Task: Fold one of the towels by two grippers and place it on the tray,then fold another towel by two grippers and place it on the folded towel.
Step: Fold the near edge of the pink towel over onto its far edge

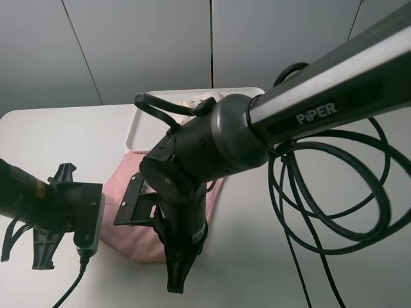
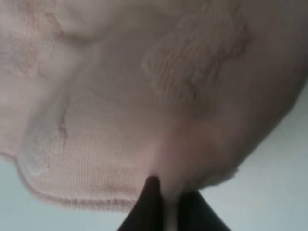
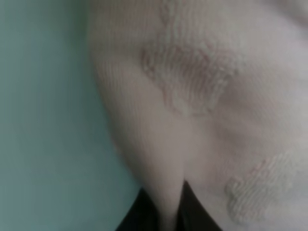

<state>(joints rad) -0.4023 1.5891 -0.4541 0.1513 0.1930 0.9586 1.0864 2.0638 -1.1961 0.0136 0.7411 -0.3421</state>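
1. Exterior high view: one pink towel (image 1: 131, 240) lies on the white table (image 1: 58, 138), just in front of the one white tray (image 1: 136, 122) and largely hidden under the right arm (image 1: 212, 147). The left arm (image 1: 38, 205) sits at the towel's left side. The finger state cannot be read from here. A pale item (image 1: 199, 101) rests in the tray, too obscured to confirm as the second towel. Towels confirmed: one.

2. Left wrist view: the left gripper (image 2: 171, 211) has its fingertips (image 2: 151, 204) closed down, pinching a raised tuck of cloth near the towel's hemmed edge. The fabric fills the frame, with table showing beyond the hem.

3. Right wrist view: the right gripper (image 3: 166, 211) likewise nips a ridge of cloth between its fingertips (image 3: 192, 209), at an edge with table alongside.

4. Assessment: knitted, embossed fabric, judged light, limp and non-fragile. It will sag and bunch, so it is best held at edges or corners, both holds level. The thin pinches may slip.
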